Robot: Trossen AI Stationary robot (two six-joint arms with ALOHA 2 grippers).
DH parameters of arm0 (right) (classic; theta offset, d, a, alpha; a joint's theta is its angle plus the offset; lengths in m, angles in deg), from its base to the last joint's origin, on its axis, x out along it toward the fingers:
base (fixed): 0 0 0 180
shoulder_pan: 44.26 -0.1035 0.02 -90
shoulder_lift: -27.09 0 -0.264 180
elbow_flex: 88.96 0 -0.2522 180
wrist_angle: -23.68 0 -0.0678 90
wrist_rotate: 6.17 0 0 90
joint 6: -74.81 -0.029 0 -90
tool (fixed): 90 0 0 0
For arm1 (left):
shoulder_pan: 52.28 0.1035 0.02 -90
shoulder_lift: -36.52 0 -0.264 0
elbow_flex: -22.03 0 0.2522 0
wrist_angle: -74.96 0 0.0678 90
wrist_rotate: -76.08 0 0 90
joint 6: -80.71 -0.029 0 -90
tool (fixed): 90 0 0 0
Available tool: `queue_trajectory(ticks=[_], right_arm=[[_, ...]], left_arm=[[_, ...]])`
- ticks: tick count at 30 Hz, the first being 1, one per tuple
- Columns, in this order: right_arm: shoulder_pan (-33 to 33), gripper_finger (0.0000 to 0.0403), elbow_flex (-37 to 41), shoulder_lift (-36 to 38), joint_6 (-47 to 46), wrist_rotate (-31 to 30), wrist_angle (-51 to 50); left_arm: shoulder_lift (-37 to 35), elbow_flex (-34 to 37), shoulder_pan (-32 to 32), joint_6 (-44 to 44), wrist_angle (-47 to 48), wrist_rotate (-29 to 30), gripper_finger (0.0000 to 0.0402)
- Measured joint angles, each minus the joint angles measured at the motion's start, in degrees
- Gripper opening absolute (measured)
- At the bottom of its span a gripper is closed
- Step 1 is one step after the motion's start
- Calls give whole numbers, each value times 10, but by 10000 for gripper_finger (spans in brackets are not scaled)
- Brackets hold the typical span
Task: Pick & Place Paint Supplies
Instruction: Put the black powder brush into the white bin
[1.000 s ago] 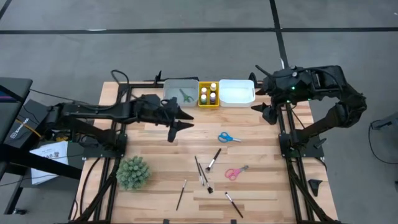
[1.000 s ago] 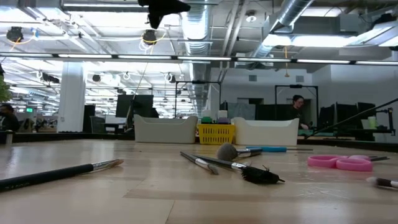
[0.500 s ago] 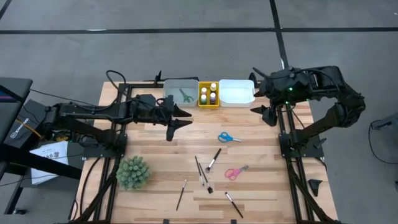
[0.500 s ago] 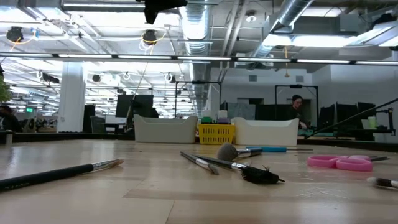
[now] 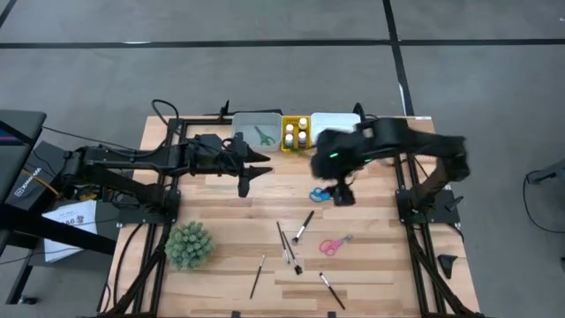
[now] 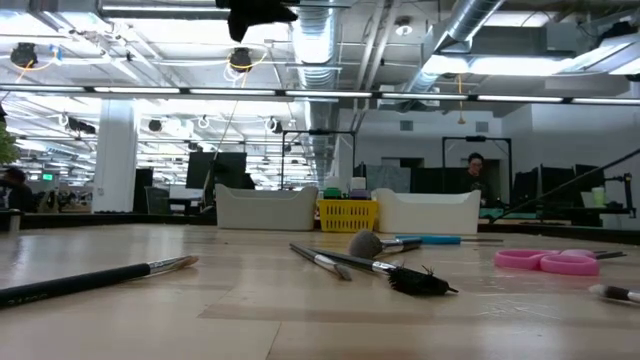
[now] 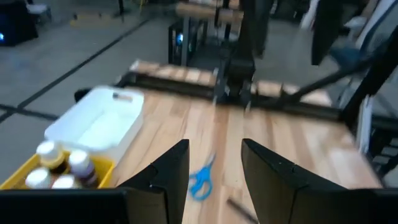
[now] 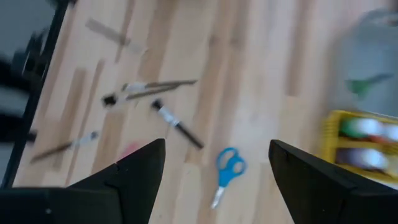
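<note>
Looking straight down, I see my right tool (image 5: 340, 196) out over the wooden surface (image 5: 371, 265), high above the blue-handled scissors (image 5: 320, 195), which lie flat on the boards in front of the trays. Through the right wrist camera its two fingers (image 8: 134, 168) stand wide apart with nothing between them, and the blue-handled scissors sit on the wood in the gap.

My left tool (image 5: 245, 179) hangs above the surface near the grey tray (image 5: 243, 124). Its fingers (image 7: 168, 171) stand apart, empty, with the scissors visible on the boards beyond them.

The three trays sit in a row at the far edge of the surface: grey tray, yellow tray (image 5: 296, 147), then white tray (image 5: 344, 119), partly covered by the right arm. Green-handled scissors (image 5: 264, 135) lie inside the grey tray. Small paint bottles (image 5: 296, 132) stand upright in the yellow tray.

Nearer the front, pink-handled scissors (image 5: 334, 244) lie flat to the right of a loose cluster of dark-handled brushes (image 5: 287, 247). One brush (image 5: 303, 226) lies at a slant between the blue and pink scissors, another (image 5: 257, 275) lies apart toward the plant ball (image 5: 189, 245), and a third (image 5: 331, 290) lies closest to the front edge.

In the low camera, a person (image 6: 476, 172) stands in the room behind the trays.
</note>
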Motion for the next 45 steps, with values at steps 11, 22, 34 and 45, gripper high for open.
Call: queue_trajectory(ticks=[11, 22, 34, 45], right_arm=[[-11, 283, 1, -142, 18, 117, -84], [-55, 283, 229, -28, -40, 142, 179], [-78, 283, 534, 29, -46, 119, 618], [-104, 283, 534, -84, 2, 110, 692]], left_arm=[[-19, 0, -4, -9, 270, -13, 140], [-135, 46, -42, 19, 407, -22, 140], [-250, 124, -54, 69, 346, -23, 140], [-239, 138, -54, 94, 333, -19, 140]])
